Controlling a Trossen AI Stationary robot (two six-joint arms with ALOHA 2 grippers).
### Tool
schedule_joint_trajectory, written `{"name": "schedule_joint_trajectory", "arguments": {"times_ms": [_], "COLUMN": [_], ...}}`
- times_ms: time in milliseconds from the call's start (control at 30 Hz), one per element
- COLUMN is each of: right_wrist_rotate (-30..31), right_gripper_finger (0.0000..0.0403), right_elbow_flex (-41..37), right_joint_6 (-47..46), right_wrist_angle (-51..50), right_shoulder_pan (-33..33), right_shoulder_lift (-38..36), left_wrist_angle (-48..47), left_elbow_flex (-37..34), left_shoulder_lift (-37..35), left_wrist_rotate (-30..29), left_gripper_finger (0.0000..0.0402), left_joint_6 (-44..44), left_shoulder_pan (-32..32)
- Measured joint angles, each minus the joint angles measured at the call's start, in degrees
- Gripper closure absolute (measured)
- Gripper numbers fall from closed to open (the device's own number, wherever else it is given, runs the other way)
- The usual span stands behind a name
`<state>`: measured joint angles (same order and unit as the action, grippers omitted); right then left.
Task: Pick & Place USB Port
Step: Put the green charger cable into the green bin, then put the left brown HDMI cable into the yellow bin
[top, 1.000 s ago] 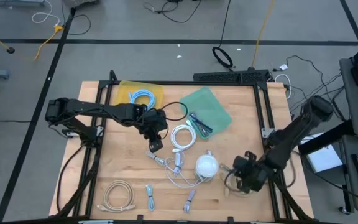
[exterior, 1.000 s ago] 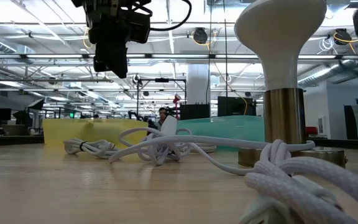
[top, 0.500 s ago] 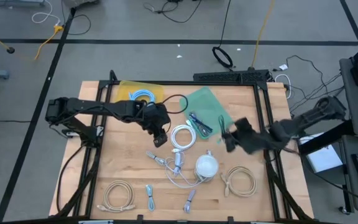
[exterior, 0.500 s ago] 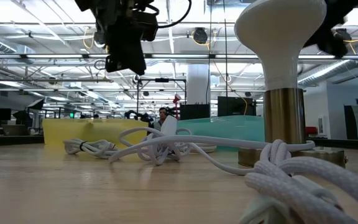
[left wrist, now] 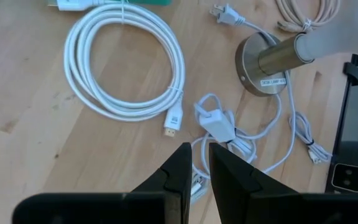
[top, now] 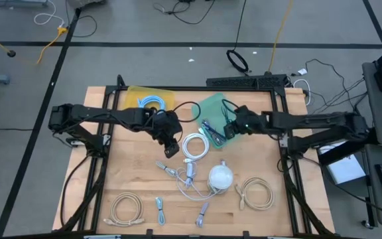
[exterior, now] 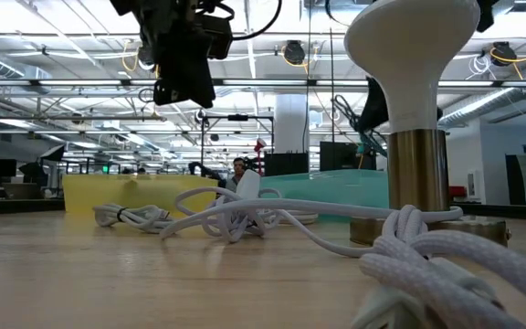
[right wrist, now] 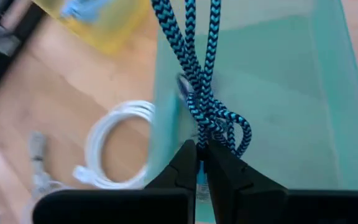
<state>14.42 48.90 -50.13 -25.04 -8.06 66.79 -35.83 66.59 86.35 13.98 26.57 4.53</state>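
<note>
Right claw pinched closed on blue braided cable, hanging over green tray at 12 o'clock of the surface. Lower fully before releasing. Left claw nearly closed, empty, hovering above white adapter.

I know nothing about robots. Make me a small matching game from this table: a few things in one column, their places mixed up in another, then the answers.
Things:
1. light blue cable
2. blue braided cable
3. white coiled cable
4. beige cable

Places:
A. bare wood, right of the lamp
B. on the yellow tray
C. over the green tray, at the right end effector
D. bare wood, beside the left end effector

Pairs: 1-B, 2-C, 3-D, 4-A
</note>
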Motion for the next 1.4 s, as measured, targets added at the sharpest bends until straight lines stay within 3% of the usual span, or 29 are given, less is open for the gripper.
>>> {"name": "schedule_joint_trajectory", "arguments": {"times_ms": [167, 433, 700, 967, 1200, 1400], "right_wrist_rotate": [-3.95, -4.63, -5.67, -5.80, -7.24, -7.22], "right_gripper_finger": [0.0395, 0.0388, 0.0351, 0.0343, 0.0342, 0.0342], "right_elbow_flex": [0.00, 0.00, 0.00, -0.03, -0.04, -0.04], "right_joint_6": [3.31, 4.70, 7.18, 9.18, 10.56, 12.89], "right_wrist_angle": [-1.15, -1.59, 0.84, 1.60, 18.21, 37.14], "right_shoulder_pan": [-2.07, -2.44, -2.37, -2.33, -0.90, 0.98], "right_shoulder_lift": [3.10, 6.27, 4.47, 1.96, -3.95, -9.72], "left_wrist_angle": [0.00, 0.00, 0.04, 0.11, 0.01, -0.15], "left_elbow_flex": [0.00, 0.00, 0.00, 0.00, 0.02, 0.02], "left_shoulder_lift": [0.00, 0.00, 0.00, 0.00, 0.00, 0.00], "left_wrist_rotate": [-0.03, -0.33, -0.35, -0.61, -5.45, -4.17], "left_gripper_finger": [0.0344, 0.0344, 0.0344, 0.0344, 0.0344, 0.0333], "left_joint_6": [0.15, -0.59, -1.18, -2.06, 0.78, 2.71], "left_shoulder_pan": [-0.18, -0.19, -0.17, 0.00, 2.09, 6.34]}}
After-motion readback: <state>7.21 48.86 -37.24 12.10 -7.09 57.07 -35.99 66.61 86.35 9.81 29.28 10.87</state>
